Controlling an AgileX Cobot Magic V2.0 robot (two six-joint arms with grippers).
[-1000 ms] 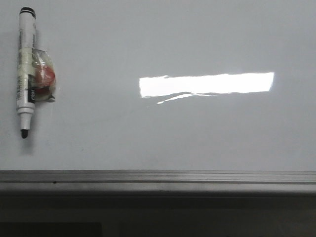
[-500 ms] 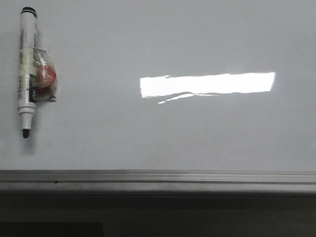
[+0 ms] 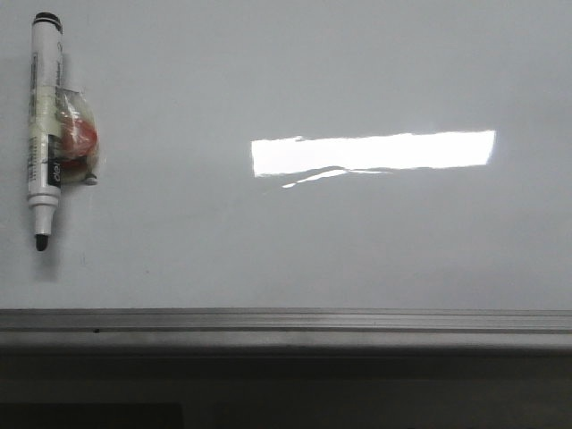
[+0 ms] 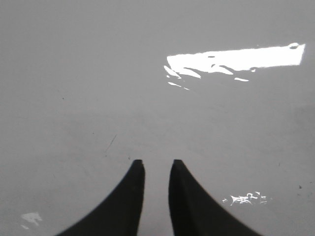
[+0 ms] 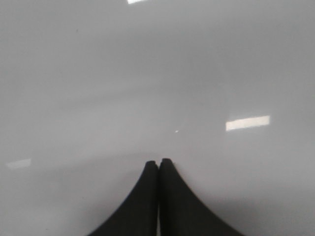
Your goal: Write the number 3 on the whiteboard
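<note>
Since the glossy pale grey-white whiteboard [image 3: 357, 241] bears no stroke, all remains: left tool [image 4: 156, 162] slightly parted, right tool [image 5: 158, 161] closed, both empty.

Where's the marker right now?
In the front view, the marker sits upright at the far left of the whiteboard, tip down, a small red thing beside it, well left of the glare.

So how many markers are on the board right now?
1. The marker hangs upright at the whiteboard's upper left in the front view, uncapped tip down. No drawn 3 is visible.
</note>
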